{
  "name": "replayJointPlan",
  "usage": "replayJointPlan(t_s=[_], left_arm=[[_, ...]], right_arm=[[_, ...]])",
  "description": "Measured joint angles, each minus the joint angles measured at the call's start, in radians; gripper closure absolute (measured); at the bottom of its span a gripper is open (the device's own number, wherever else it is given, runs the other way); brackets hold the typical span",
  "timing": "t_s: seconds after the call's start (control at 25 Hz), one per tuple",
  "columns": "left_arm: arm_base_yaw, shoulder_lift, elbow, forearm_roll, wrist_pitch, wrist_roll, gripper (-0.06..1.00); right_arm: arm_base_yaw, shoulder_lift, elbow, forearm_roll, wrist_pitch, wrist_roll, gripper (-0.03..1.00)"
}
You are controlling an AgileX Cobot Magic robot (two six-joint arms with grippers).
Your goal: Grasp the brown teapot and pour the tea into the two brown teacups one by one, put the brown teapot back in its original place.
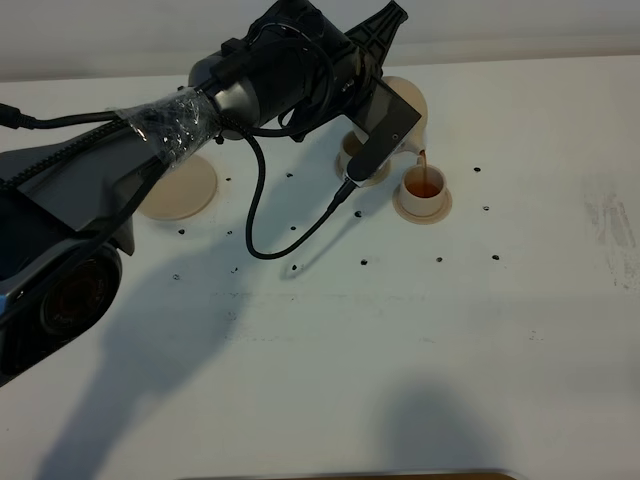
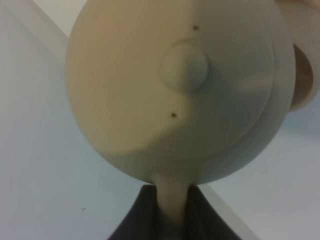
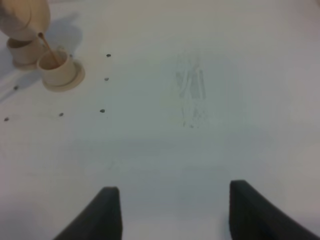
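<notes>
The left jaws are pressed together on the loop handle (image 2: 172, 200) of the brown teapot (image 2: 175, 100), with one dark finger (image 2: 142, 217) on each side. The pot hangs from its handle, so the wrist alone can tip it. In the left wrist view the lid knob (image 2: 185, 65) faces the camera, which fits a pot rolled well forward toward its spout. Nothing visibly pins the lid, so I judge that a steeper tilt could let it slip.

In the high view the teapot is held tilted above the surface (image 1: 400, 330), its spout over the teacup (image 1: 423, 186) on the right of that view. A thin brown stream (image 1: 421, 160) falls into this cup, which shows tea inside. The other teacup (image 1: 352, 150) stands just beside it, half hidden under the arm, and I cannot tell whether it is filled. The large saucer (image 1: 180, 188), the pot's original place, lies bare and well apart on the left.

The right jaws are about half open and hold nothing. Their fingers (image 3: 107, 212) hang over bare surface well away from the cups, seemingly to stay clear of the pour.
</notes>
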Motion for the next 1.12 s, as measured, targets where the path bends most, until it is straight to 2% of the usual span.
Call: replayJointPlan(t_s=[1.12], left_arm=[[-0.01,0.0,0.0,0.028,-0.009,0.048,0.86]], right_arm=[[0.0,0.0,0.0,0.0,0.0,0.0,0.48]])
